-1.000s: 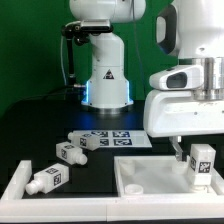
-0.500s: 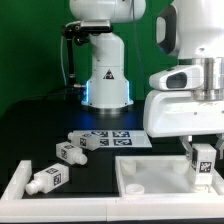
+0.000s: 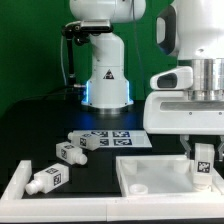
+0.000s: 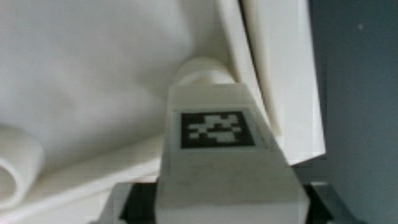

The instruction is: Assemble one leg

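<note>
My gripper [image 3: 203,158] is shut on a leg [image 3: 203,161], a white peg with a black-and-white tag, and holds it upright over the near right corner of the large white tray-like part [image 3: 150,175]. In the wrist view the held leg [image 4: 221,130] fills the middle, its round stub pointing at the tray's rim [image 4: 267,60]. Its blocky end sits between my two dark fingers [image 4: 134,203]. Three more legs lie on the black table: one [image 3: 47,179] at the near left, one [image 3: 69,153] further back, and one [image 3: 89,139] by the marker board.
The marker board [image 3: 122,136] lies flat behind the tray. A white rail [image 3: 15,183] runs along the table's left edge. The robot's white base [image 3: 106,75] stands at the back, with a green backdrop behind.
The gripper has closed on the leg at the tray's right corner. The loose legs have not moved, but the tray has shifted slightly to the right.
</note>
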`<state>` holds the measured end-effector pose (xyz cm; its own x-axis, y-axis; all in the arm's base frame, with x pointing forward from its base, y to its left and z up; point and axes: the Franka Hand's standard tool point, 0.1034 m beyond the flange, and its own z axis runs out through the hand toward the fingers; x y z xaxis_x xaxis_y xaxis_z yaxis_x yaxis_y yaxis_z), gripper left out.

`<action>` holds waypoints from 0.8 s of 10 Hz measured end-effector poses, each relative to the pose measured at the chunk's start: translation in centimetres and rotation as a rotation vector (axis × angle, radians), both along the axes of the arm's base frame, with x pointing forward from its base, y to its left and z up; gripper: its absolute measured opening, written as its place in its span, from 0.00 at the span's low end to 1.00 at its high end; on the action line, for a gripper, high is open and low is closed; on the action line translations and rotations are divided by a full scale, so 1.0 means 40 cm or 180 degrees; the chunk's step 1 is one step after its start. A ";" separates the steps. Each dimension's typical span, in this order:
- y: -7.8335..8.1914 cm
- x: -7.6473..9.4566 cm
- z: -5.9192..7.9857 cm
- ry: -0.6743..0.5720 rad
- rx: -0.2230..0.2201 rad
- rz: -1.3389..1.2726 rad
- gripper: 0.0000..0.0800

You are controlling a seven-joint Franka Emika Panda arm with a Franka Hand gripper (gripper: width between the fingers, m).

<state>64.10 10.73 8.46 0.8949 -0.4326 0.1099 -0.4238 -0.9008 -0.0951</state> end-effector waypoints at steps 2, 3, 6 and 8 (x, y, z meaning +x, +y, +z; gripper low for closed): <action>-0.006 -0.002 -0.001 0.0075 0.0143 -0.0991 0.36; -0.008 -0.003 -0.002 0.0084 0.0173 -0.1184 0.36; -0.012 -0.003 -0.002 0.0110 0.0255 -0.1787 0.36; 0.003 -0.010 -0.005 0.0215 0.0518 -0.2955 0.36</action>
<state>63.68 10.83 8.25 0.1873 -0.9808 -0.0541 -0.9741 -0.1783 -0.1389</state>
